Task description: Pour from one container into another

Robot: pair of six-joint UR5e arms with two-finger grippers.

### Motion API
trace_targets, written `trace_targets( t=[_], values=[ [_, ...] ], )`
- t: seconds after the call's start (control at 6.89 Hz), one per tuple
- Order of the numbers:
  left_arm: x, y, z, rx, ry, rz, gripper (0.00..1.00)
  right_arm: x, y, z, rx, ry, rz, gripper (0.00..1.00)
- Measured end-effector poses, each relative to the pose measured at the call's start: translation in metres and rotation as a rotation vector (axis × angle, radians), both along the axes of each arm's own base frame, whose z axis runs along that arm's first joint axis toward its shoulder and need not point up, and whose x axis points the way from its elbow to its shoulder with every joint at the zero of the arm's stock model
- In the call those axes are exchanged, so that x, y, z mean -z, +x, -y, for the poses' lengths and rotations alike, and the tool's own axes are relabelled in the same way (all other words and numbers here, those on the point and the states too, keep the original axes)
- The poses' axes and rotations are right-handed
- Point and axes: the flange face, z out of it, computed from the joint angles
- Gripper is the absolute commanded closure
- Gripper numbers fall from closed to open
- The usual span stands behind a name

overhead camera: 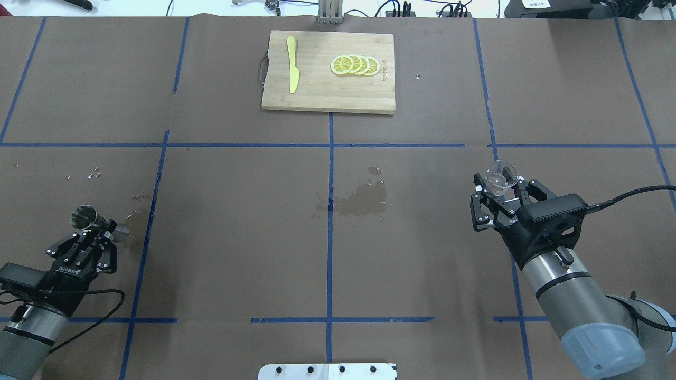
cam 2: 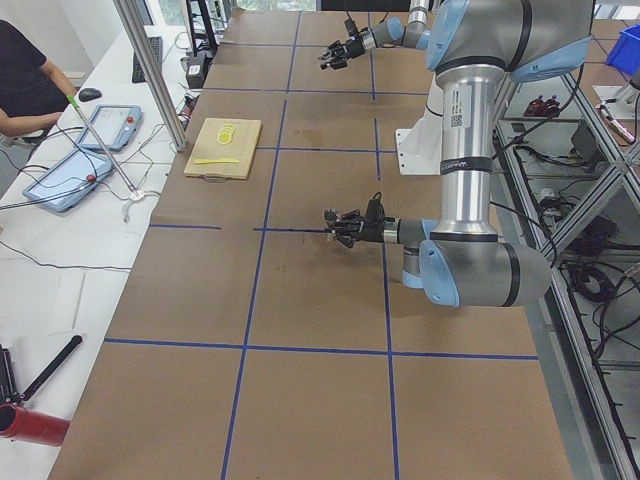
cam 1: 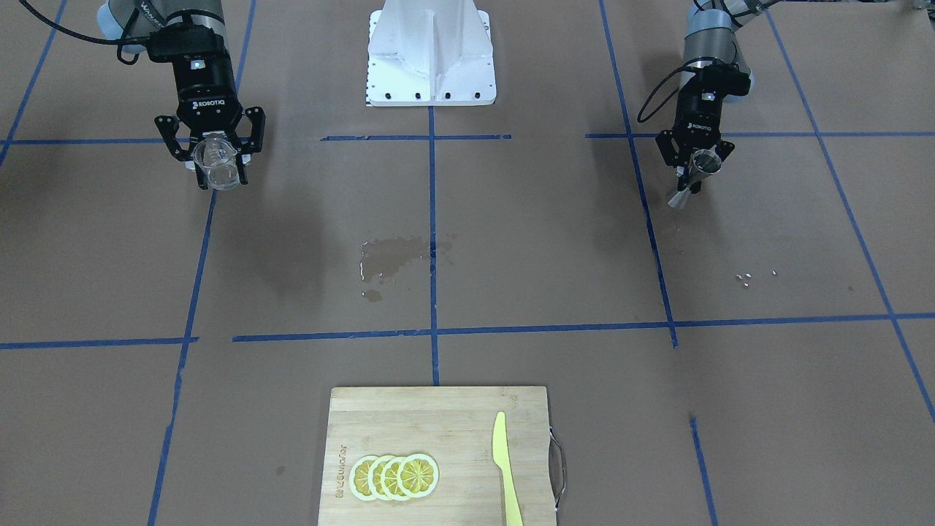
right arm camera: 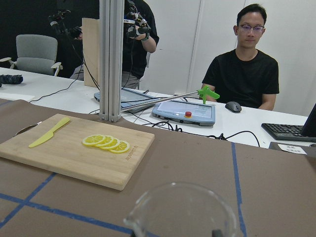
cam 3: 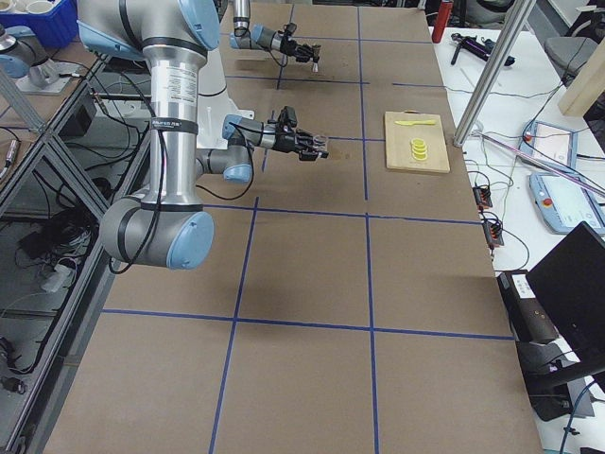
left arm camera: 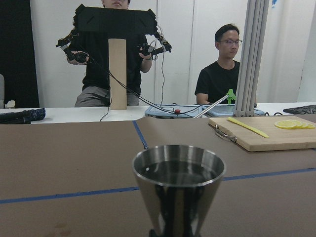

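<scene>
Since your right gripper (overhead camera: 499,186) clamps an empty-looking glass tumbler (cam 1: 219,164) and your left gripper (overhead camera: 103,228) a full-looking jigger (left arm camera: 178,182), lower both to the table (overhead camera: 237,253).

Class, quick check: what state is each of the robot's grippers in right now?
Left gripper: closed, holding the silver jigger.
Right gripper: closed, holding the clear glass tumbler.

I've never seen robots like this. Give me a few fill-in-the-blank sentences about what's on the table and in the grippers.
1. The right gripper holds a clear ____.
2. The left gripper holds a silver ____.
3. On the board, a yellow ____ lies apart from the lemon slices.

Missing words: glass; jigger; knife.
</scene>
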Motion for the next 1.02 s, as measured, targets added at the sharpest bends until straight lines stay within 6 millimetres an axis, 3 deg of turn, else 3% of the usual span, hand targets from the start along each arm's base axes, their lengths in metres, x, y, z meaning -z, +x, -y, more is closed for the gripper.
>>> trace_targets(
  t=[1.02],
  values=[
    [0.005, 0.020, -0.001, -0.064, -0.005, -0.004, 1.00, 0.001, 0.000, 0.000, 0.001, 0.000, 0.002, 1.00]
  ],
)
